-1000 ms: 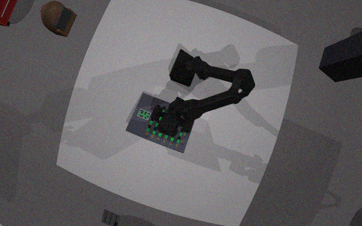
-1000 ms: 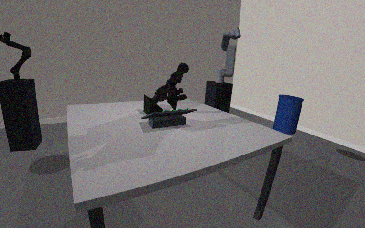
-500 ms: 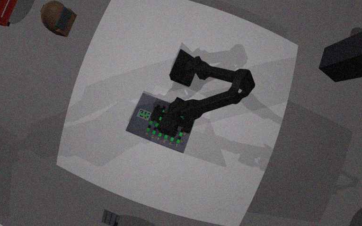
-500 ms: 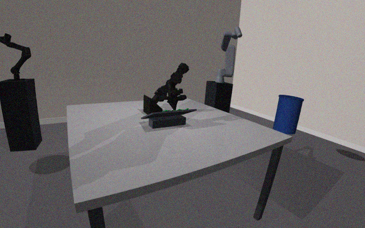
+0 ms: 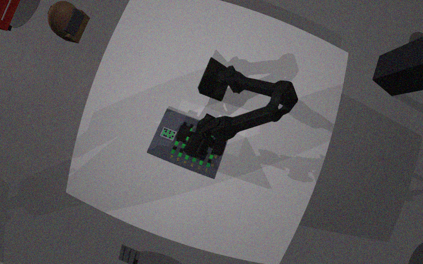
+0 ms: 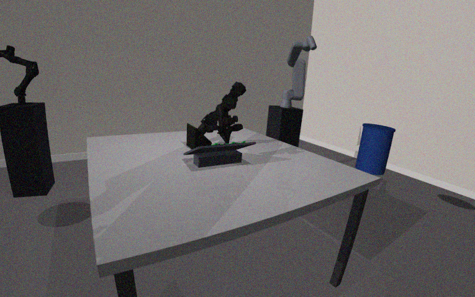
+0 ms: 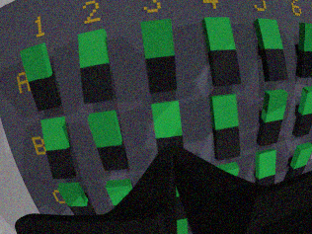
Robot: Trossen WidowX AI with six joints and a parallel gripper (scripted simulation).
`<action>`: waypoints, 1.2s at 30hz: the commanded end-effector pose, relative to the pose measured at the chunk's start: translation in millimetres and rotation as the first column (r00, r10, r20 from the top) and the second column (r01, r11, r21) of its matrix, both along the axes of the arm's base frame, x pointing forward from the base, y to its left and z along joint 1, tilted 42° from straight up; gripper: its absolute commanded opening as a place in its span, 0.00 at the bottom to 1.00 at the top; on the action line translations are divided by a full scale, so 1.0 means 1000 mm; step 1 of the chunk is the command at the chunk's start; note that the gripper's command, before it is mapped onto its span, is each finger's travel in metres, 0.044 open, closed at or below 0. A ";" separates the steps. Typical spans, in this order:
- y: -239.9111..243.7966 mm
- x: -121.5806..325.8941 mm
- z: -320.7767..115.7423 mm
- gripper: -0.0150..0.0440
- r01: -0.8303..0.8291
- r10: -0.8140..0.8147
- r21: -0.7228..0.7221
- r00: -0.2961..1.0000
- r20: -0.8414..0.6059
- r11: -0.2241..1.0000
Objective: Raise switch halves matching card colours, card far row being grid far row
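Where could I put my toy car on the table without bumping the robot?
Bare room lies on the table between the switch panel and the table's near edge. It is crowded right at the panel, where the arm leans over the switches.

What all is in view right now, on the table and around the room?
Switch panel: one, grey, mid-table on a dark base.
Switches: green and dark grey, rows A to C, columns 1 to 6 visible; full count hidden.
Card: one, green squares, on the panel beside the grid.
Table: one, grey.
Barrel: one, blue, beside the table.
Pedestals: two, black, each carrying a moving arm.
Arm: one, black, over the panel.
Fingers: shut, holding nothing, at column 3, row B.
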State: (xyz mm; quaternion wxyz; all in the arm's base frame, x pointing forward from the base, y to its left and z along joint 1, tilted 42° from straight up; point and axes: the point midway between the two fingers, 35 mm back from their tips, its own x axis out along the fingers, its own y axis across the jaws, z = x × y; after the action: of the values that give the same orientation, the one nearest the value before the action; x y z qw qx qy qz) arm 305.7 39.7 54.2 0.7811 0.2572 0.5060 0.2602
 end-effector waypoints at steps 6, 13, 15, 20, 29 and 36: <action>0.002 0.000 -0.002 0.25 -0.001 0.001 -0.002 1.000 -0.004 1.000; 0.002 0.001 -0.003 0.25 -0.001 0.001 -0.002 1.000 -0.004 1.000; 0.003 0.001 -0.003 0.25 -0.001 0.001 -0.002 1.000 -0.004 1.000; -0.022 -0.007 0.018 0.25 -0.010 0.010 -0.011 1.000 -0.015 1.000; -0.043 -0.019 0.039 0.25 -0.019 0.019 -0.008 0.999 -0.026 1.000; -0.065 -0.015 0.020 0.25 -0.019 0.019 -0.010 0.999 -0.026 1.000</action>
State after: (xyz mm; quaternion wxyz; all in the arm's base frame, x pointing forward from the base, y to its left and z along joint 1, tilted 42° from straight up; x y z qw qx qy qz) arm 290.6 -22.0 79.2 0.7763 0.2509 0.5169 0.2593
